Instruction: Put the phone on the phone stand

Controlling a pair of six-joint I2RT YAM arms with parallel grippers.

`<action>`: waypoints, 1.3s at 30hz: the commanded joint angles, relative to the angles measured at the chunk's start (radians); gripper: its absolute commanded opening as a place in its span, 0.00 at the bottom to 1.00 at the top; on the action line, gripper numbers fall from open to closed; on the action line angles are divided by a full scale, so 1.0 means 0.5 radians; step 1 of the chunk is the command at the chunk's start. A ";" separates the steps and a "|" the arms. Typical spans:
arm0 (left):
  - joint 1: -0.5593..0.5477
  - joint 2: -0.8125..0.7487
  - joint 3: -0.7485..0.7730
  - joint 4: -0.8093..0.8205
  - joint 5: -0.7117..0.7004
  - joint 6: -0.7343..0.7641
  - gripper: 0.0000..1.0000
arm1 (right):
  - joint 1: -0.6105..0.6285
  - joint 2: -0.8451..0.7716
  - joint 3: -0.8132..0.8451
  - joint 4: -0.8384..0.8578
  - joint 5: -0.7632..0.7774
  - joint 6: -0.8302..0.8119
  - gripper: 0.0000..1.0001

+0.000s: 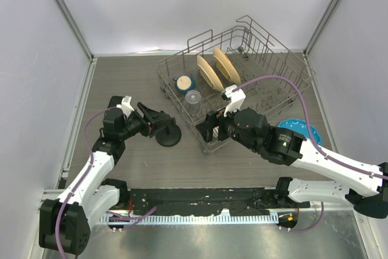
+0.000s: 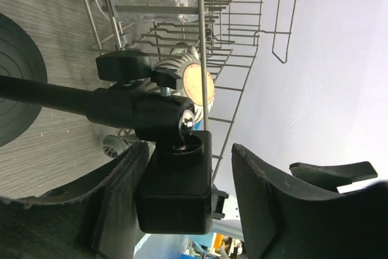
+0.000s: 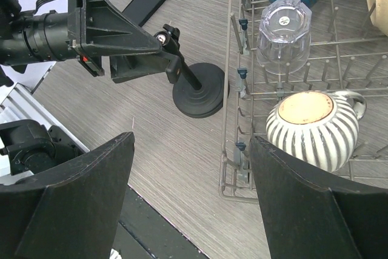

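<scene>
Phone [image 3: 148,1] lies flat on the table [image 3: 151,150] beyond the phone stand [image 3: 197,92], well apart from my right gripper [image 3: 191,144], which hangs wide open and empty beside the dish rack [image 3: 233,89]. My left gripper [image 2: 188,168] straddles the stand's holder with its jaws apart, one finger touching it, not clamped. I'd close gently there to steady the stand, then take the phone by its long edges with the right.

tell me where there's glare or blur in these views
Top external: white glare along the front rail, with the table evenly lit. Left wrist: a small glint on the ball joint of the phone stand, and the jaws are dark in the foreground. Right wrist: even light, with the striped mug sharp.
</scene>
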 commanded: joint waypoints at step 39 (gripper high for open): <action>0.018 -0.341 -0.216 -0.167 -0.180 0.168 1.00 | 0.000 0.032 0.014 0.196 -0.014 -0.152 0.82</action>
